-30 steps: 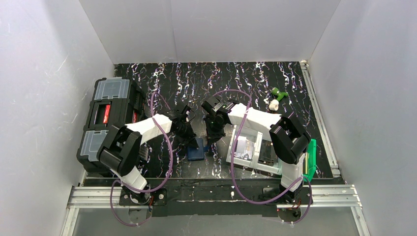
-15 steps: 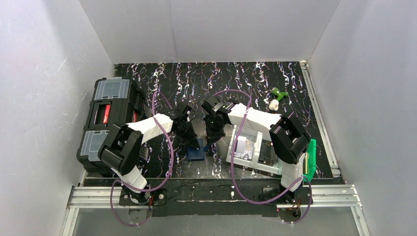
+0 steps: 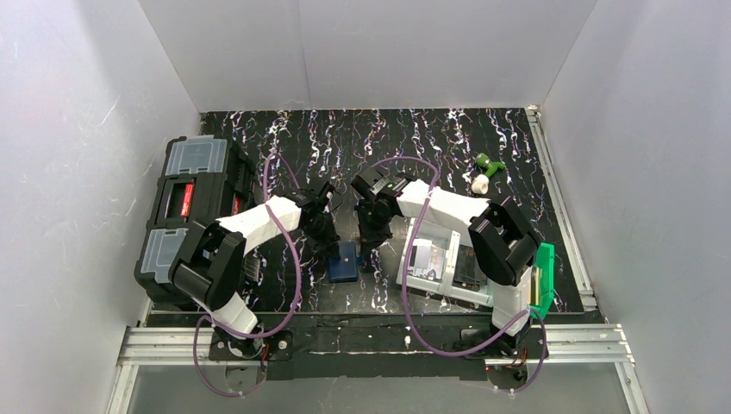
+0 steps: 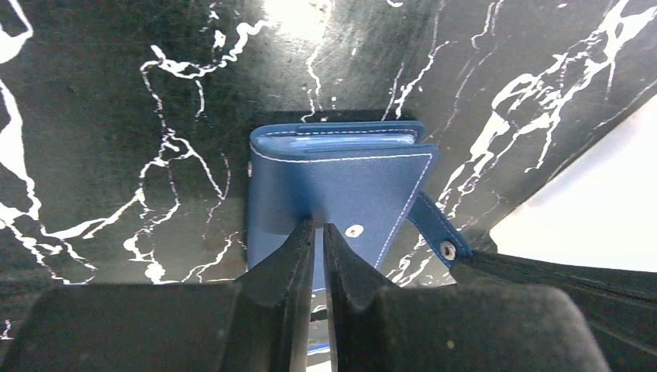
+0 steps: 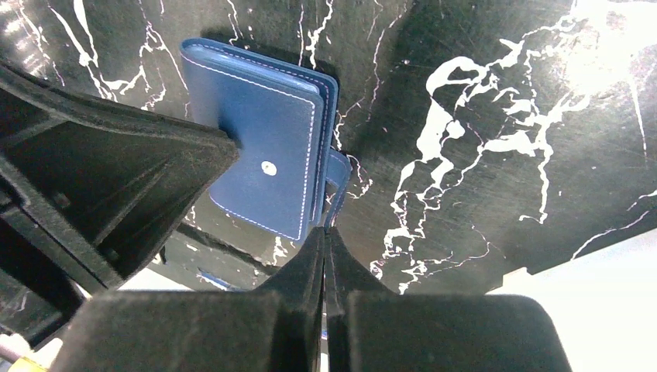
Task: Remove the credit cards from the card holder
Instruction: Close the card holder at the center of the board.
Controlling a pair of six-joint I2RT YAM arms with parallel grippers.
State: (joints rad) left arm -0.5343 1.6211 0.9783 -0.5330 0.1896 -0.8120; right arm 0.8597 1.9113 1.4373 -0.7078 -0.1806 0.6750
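One navy card holder (image 3: 343,261) lies folded on the marbled worktop (image 3: 448,142) between your two hands. Your left hand (image 4: 318,226) is resting nearly closed on the face of its front flap. Your right hand (image 5: 325,232) is closed tight on its one snap tab (image 4: 434,229), unsnapped.

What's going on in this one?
Both arms are working on the blue card holder, which lies folded mid-table. The left gripper has its jaws nearly together on the face of the cover, apparently pressing it down. The right gripper, jaws shut, holds the unsnapped snap tab. No card is out yet; only pale sleeve edges show along the holder's far side.
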